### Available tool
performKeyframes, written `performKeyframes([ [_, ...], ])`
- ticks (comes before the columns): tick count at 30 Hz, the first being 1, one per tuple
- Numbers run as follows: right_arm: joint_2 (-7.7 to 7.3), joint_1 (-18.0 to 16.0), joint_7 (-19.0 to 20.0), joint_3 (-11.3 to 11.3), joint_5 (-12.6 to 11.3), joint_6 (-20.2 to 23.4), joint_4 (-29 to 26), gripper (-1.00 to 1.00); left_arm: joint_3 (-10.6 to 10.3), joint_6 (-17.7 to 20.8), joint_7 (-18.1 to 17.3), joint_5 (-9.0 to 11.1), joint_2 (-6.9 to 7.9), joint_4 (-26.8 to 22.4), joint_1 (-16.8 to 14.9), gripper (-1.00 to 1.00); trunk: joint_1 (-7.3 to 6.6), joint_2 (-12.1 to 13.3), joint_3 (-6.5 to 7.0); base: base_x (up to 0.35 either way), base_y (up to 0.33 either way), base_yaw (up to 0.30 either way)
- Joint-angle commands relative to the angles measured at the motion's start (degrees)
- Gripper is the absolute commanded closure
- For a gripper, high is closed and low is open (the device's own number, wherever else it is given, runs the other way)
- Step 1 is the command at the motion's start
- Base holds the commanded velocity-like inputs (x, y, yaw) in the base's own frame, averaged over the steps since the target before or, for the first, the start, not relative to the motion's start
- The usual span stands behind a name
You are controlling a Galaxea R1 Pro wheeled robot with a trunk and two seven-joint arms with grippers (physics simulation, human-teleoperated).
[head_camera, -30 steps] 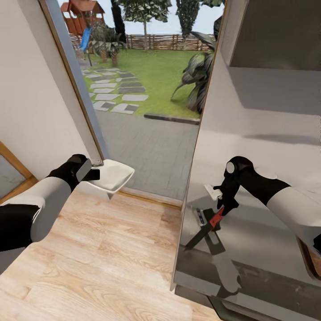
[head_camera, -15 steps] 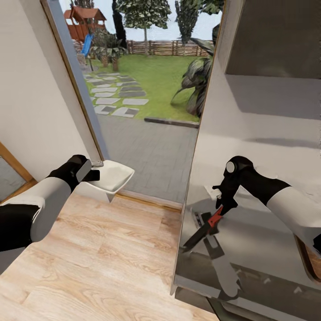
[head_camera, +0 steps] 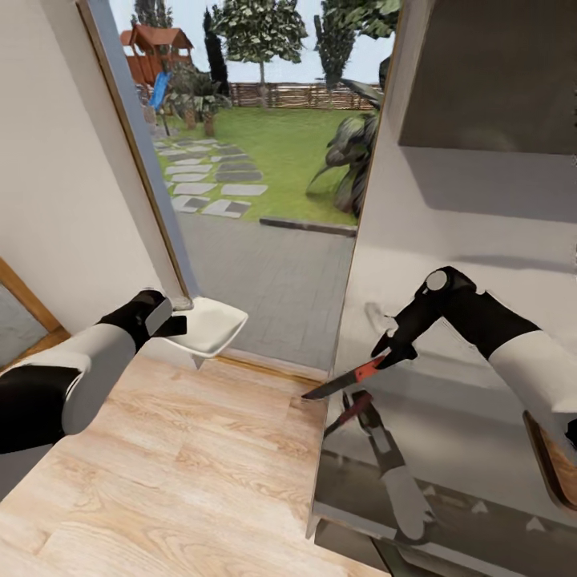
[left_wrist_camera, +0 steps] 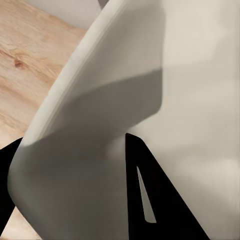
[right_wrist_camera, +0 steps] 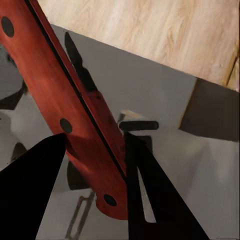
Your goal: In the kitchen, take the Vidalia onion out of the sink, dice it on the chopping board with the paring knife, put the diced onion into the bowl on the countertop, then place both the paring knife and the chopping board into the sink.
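My left gripper [head_camera: 175, 324] is shut on the rim of the white bowl [head_camera: 212, 328], holding it in the air over the wooden floor; the left wrist view has the bowl [left_wrist_camera: 125, 90] close up against a black finger [left_wrist_camera: 150, 200]. My right gripper [head_camera: 398, 350] is shut on the red handle of the paring knife [head_camera: 365, 371]. The dark blade points left, past the edge of the grey reflective countertop [head_camera: 457, 256]. In the right wrist view the red handle [right_wrist_camera: 70, 105] lies between the fingers [right_wrist_camera: 150, 195]. A brown corner of the chopping board [head_camera: 558, 469] shows at the right edge. The sink and onion are out of view.
Light wooden floor [head_camera: 184, 473] spreads below the left arm. Ahead, a glass door [head_camera: 264, 240] looks onto a paved path and lawn. A white wall [head_camera: 56, 200] stands at the left, and a dark cabinet [head_camera: 497, 72] hangs above the countertop.
My right arm has lifted and swung the knife, so its blade now points left beyond the countertop's edge instead of down at the surface. The bowl has barely moved.
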Motion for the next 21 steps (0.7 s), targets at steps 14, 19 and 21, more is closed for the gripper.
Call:
performKeyframes([
  [14,0.01,-0.07,-0.85,-14.27,-5.35,4.49,5.63,1.00,-0.49,-14.62,-0.42,0.68,-4.20,12.69,-0.05,1.00,0.02,-0.09,1.18,0.000,0.000,0.000],
  [19,0.14,-0.07,-4.62,-16.94,-6.79,4.66,10.57,1.00,-0.45,-14.98,-0.38,0.71,-4.73,12.93,-0.05,1.00,0.02,-0.09,1.62,0.000,0.000,0.000],
  [21,0.14,-0.07,-7.39,-18.07,-8.50,4.58,13.13,1.00,-0.42,-14.98,-0.48,0.72,-4.87,12.97,-0.05,1.00,0.02,-0.09,1.79,0.000,0.000,0.000],
])
